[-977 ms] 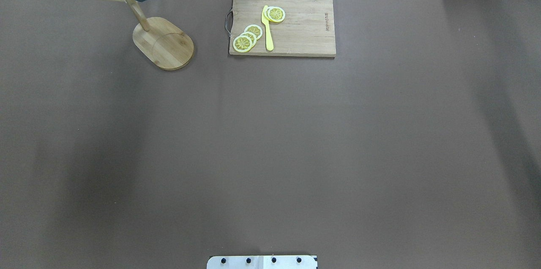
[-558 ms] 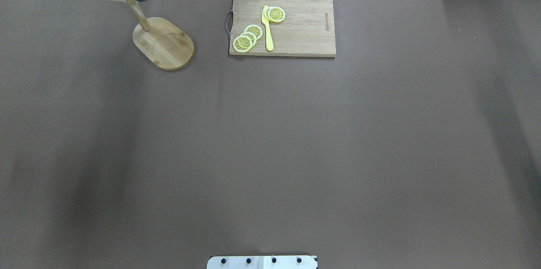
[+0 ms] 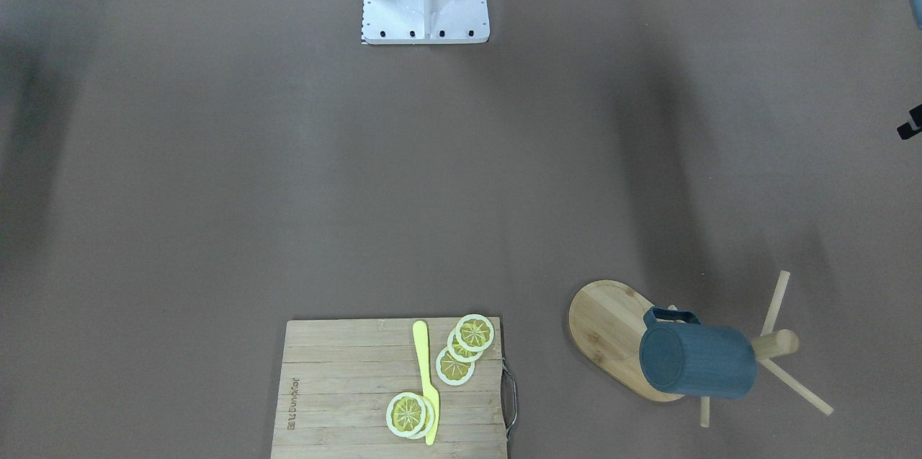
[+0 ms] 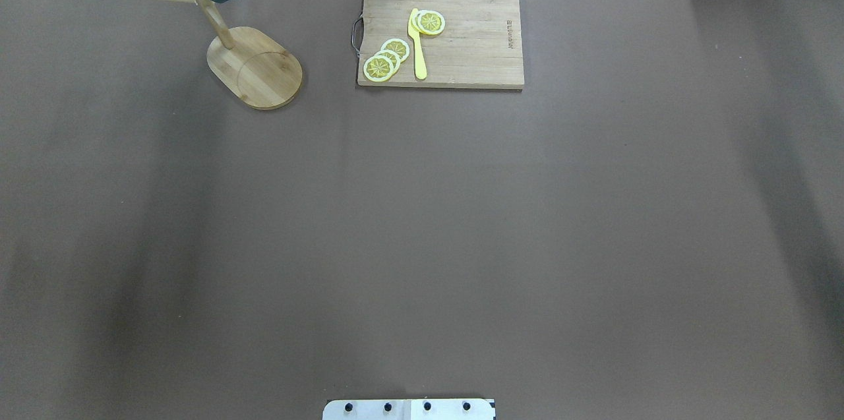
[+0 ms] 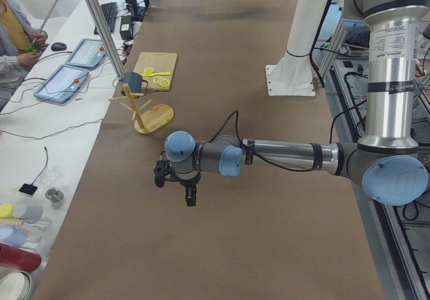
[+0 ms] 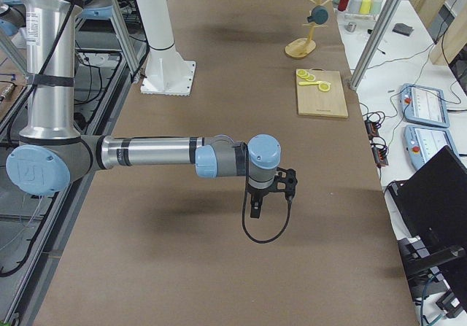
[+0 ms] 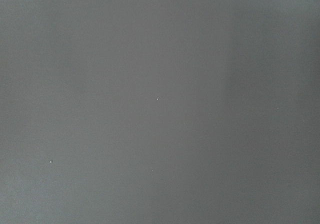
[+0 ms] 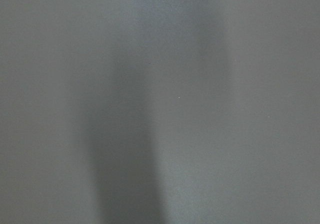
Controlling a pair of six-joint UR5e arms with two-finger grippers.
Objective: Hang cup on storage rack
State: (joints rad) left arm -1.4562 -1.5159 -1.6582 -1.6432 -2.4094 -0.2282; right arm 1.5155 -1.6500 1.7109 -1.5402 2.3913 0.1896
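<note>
The cup (image 3: 697, 362) hangs on a peg of the storage rack (image 3: 603, 320), lying sideways against the post. The cutting board (image 3: 338, 387) nearby carries one line of burnt-in lettering, too small to read. The left gripper (image 5: 176, 187) and right gripper (image 6: 271, 196) hover over the table (image 4: 422, 222), well apart from the rack; whether their fingers are spread or pressed together cannot be told
</note>
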